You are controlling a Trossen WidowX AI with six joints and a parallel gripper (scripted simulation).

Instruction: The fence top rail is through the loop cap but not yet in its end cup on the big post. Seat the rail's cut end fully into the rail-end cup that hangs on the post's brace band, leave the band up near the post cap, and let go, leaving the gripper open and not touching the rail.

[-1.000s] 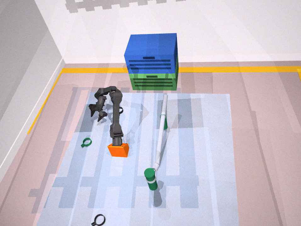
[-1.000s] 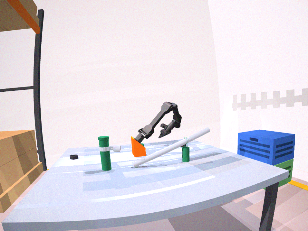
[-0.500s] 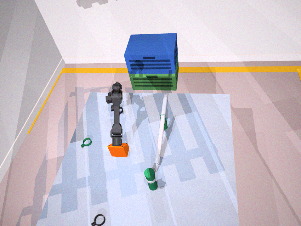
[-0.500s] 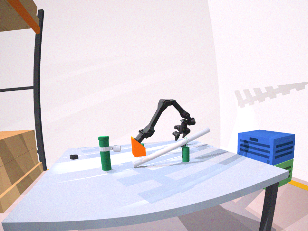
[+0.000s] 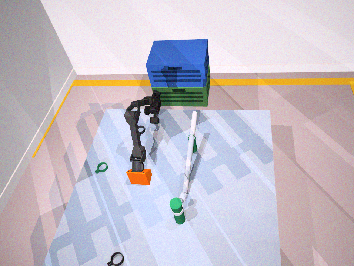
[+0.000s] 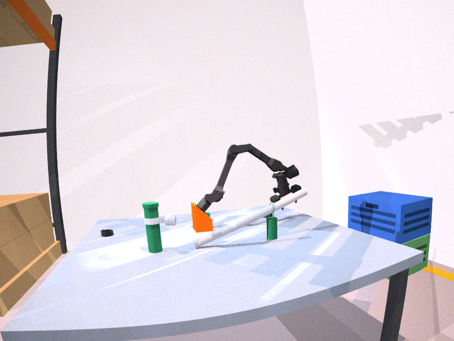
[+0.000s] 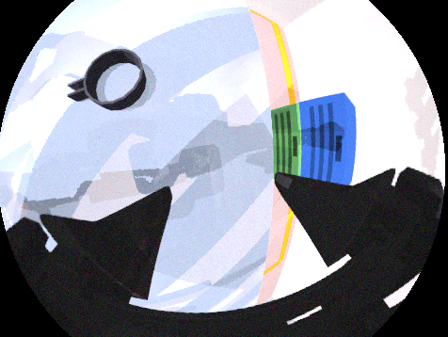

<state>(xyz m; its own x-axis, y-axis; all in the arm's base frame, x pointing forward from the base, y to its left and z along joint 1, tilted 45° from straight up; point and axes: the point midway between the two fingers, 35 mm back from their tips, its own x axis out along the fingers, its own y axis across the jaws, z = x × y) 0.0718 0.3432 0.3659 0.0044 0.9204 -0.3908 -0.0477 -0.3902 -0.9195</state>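
While the rail (image 5: pixel 190 154) (image 6: pixel 253 217) passes through the loop cap (image 6: pixel 273 211) on the small green post (image 5: pixel 195 147) (image 6: pixel 271 228), its lower end lies outside the end cup (image 5: pixel 183 196) (image 6: pixel 170 220). It slopes down from the loop, the low end at or very near the worktop (image 5: pixel 237 217) (image 6: pixel 220 293), below the cup's height; I can't be certain of contact.

Seen from the top, the cup sits at one o'clock from the big post's cap (image 5: pixel 175 203) (image 6: pixel 150 204). The white brace band (image 5: pixel 178 213) (image 6: pixel 150 221) wraps the big post (image 5: pixel 179 219) (image 6: pixel 153 238) a little below that cap, and the post stands upright.

The hand (image 5: pixel 153 119) (image 6: pixel 281 205) (image 7: pixel 224 184) is empty, its fingers wide apart and pointing down over the worktop. From above, it hangs at ten o'clock from the loop, well apart from the rail. A black ring (image 7: pixel 94 71) lies at eleven o'clock in the wrist view.

From the orange base (image 5: pixel 140 178) (image 6: pixel 201 222), a green ring (image 5: pixel 107 167) lies between nine and ten o'clock; another black ring (image 5: pixel 123 259) (image 6: pixel 107 232) is at eight o'clock from the big post.
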